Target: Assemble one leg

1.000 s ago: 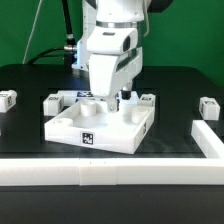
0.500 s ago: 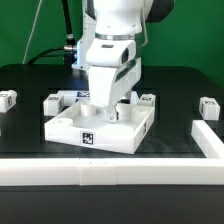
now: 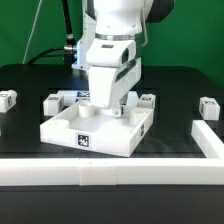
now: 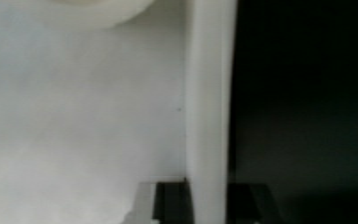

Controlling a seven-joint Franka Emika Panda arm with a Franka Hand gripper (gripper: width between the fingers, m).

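- leg (image 3: 50,101): on worktop (image 3: 22,128), just behind white square piece (image 3: 70,127), toward the edge at the exterior view's left of gripper (image 3: 113,108).
- gripper: low inside white square piece, tips hidden; slightly open, closing; can't tell its load.
- second leg (image 3: 147,99): exterior view's right, about equally near.

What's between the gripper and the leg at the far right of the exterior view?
The gripper sits low over the white square piece. That piece's raised rim on the exterior view's right and a second leg beside it lie on the way to the far-right leg. The jaws are hidden.
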